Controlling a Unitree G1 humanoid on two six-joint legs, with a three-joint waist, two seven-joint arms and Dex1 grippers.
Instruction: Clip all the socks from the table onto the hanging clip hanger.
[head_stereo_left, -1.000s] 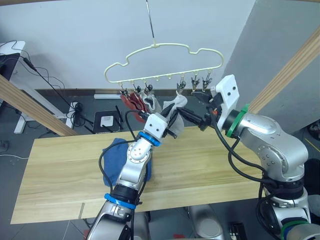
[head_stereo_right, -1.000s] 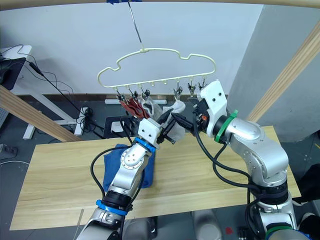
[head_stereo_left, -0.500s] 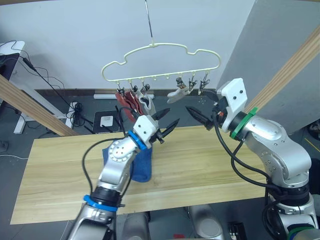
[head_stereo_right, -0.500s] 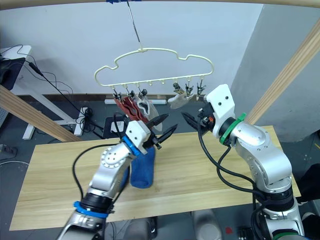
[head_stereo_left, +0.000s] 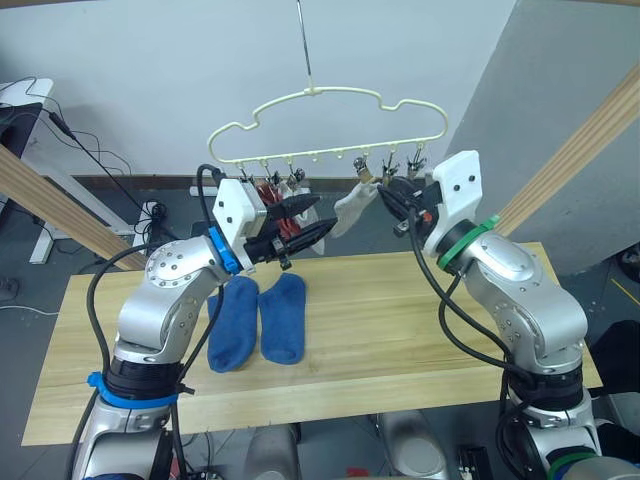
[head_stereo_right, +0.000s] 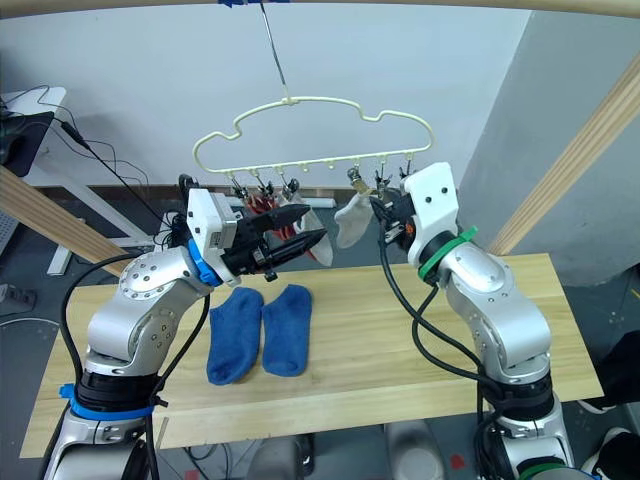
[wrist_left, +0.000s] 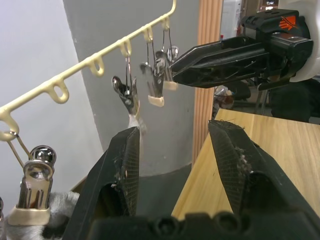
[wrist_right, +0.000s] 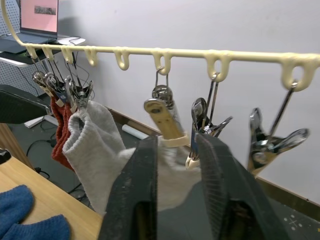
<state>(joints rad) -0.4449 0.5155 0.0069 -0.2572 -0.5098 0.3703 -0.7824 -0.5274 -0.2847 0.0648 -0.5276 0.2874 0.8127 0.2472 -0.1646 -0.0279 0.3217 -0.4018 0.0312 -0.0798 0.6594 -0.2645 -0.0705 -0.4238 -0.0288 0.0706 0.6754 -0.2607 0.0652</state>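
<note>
The pale yellow clip hanger (head_stereo_left: 320, 92) hangs over the table (head_stereo_left: 400, 320). Two brick red socks (head_stereo_left: 265, 192) and a light grey sock (wrist_right: 92, 140) are clipped at its left. Another grey sock (head_stereo_left: 350, 208) hangs from a clip (wrist_right: 165, 117) near the middle. Two blue socks (head_stereo_left: 233, 325) (head_stereo_left: 283, 318) lie flat side by side on the table. My left gripper (head_stereo_left: 325, 212) is open and empty in front of the hung socks. My right gripper (head_stereo_left: 385, 190) sits just below the right-hand clips with its fingers narrowly apart. I cannot tell whether it touches a clip.
Slanted wooden poles (head_stereo_left: 60, 215) (head_stereo_left: 580, 140) cross both sides of the scene. Two bare metal clips (wrist_right: 272, 135) hang at the hanger's right end. Cables and a power strip (head_stereo_left: 150, 215) lie on the floor behind the table.
The left gripper opened, let go of the grey sock, now clipped, and drew back left, uncovering the blue socks. The right gripper stayed near the clips and narrowed.
</note>
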